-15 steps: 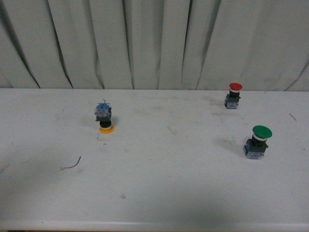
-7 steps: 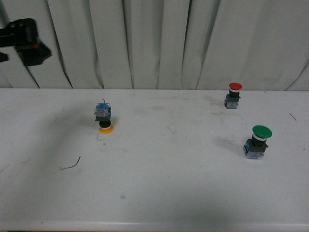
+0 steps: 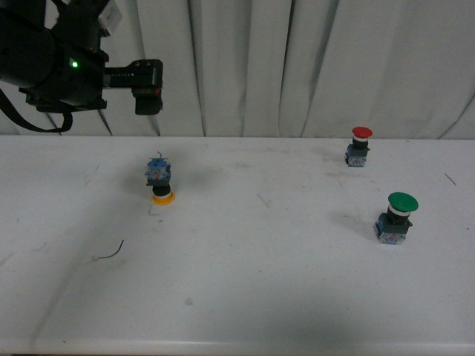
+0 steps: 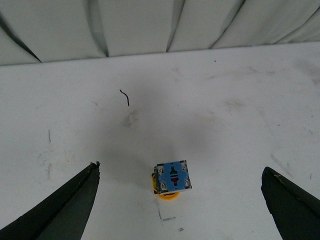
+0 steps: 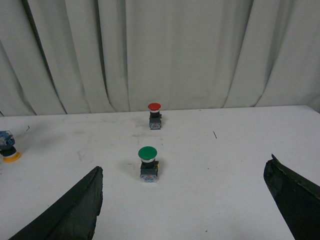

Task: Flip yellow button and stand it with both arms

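**Item.** The yellow button (image 3: 161, 182) stood inverted on the table (image 3: 245, 297), left of centre in the front view. Its yellow cap was down on the surface and the blue-grey contact block was uppermost. It was well apart from the red button (image 3: 361, 146) and the green button (image 3: 397, 217), both at the right of the frame.

**Handling, assessed.** The part appeared to be small, light, rigid plastic. Balanced on its rounded cap, it would likely tip or roll under a glancing touch. The smooth domed cap looked a poor place to grip. The flat opposing sides of the square block offered the surer hold, and the screw terminals on its top face are best left alone.

**Left gripper (image 3: 148, 87).** It hung in the upper left of the front view, above the button and clear of the table. In the left wrist view its fingers (image 4: 65, 210) were spread wide at the lower corners. The button sat at lower centre, roughly midway between them, touching neither.

**Right gripper (image 5: 185, 165).** The jaws were likewise wide and held nothing. In the right wrist view the button showed only at the far left edge, outside the jaw span and well apart. The green button lay nearer the line between those fingers.
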